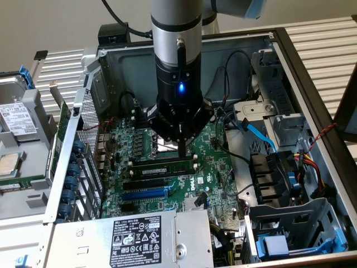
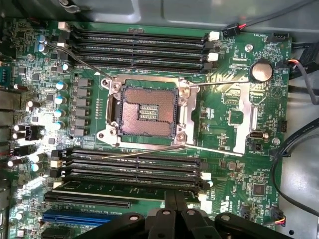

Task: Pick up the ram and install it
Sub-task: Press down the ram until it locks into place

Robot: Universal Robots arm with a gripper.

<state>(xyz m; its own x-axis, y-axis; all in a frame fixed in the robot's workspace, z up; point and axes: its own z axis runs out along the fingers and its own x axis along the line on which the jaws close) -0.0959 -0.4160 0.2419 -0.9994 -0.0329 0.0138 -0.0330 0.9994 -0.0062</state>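
Gripper [image 1: 182, 149] jaws together, just above ram [image 1: 162, 165] upright in slot; black memory slots [image 1: 146, 181] just beside, computer case [image 1: 312, 106] walls well apart.

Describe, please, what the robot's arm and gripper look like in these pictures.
The arm is a silver-grey metal cylinder with a light blue cap at its upper joint. Below it sits a black cylindrical wrist section carrying a small glowing blue light, with a thin black cable running down its front. The gripper is black, with a broad angular body narrowing to slim dark fingers.
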